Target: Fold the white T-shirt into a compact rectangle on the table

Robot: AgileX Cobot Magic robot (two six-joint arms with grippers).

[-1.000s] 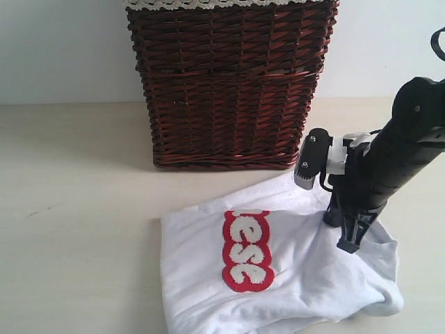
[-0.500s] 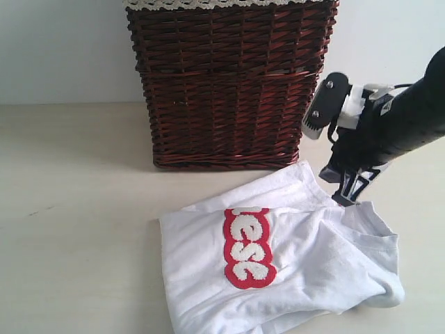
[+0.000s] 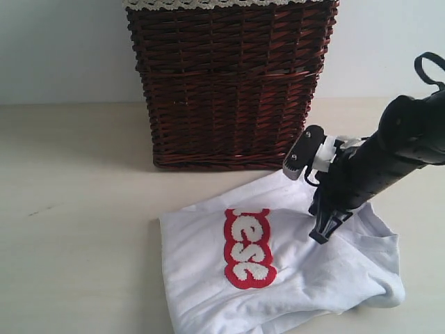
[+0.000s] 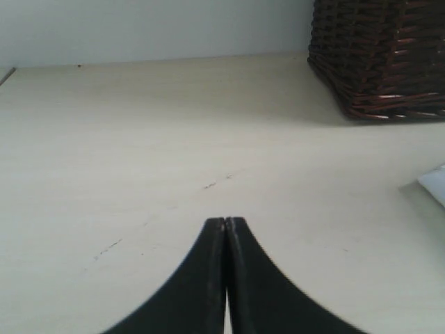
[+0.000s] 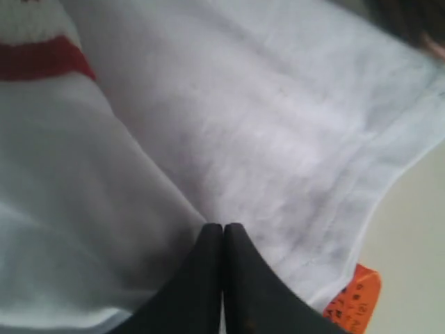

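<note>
Beige worktop (image 3: 76,209), pale wall (image 3: 62,49) behind. You've got a dark wicker basket (image 3: 229,90) standing at the back, with lace trim (image 3: 208,3) along its rim.

Tee (image 3: 201,264) lies on the worktop in front of the basket, to the right of the middle in the exterior view. It's not flat: it's bunched and partly doubled over, with a thick roll of cloth at the near right corner. The far corner comes close to the basket's foot; you can't tell whether they touch. Red-edged lettering (image 3: 247,247) faces up and is turned sideways, with only part of the word showing.

Your right pincer (image 3: 323,233) is clenched, jaws pressed flat together, angled down with its tip on the tee's right half, right of the lettering. The right wrist view puts the tip (image 5: 222,233) at a crease where two layers meet. You can't tell whether any cloth is caught. An orange tag (image 5: 358,303) sits beside a stitched hem close to the tip.

Your left pincer (image 4: 226,226) is clenched too, holding nothing, over bare worktop. It's well apart from the tee, and its camera catches only a white sliver at the frame edge, plus the basket's lower corner.
</note>
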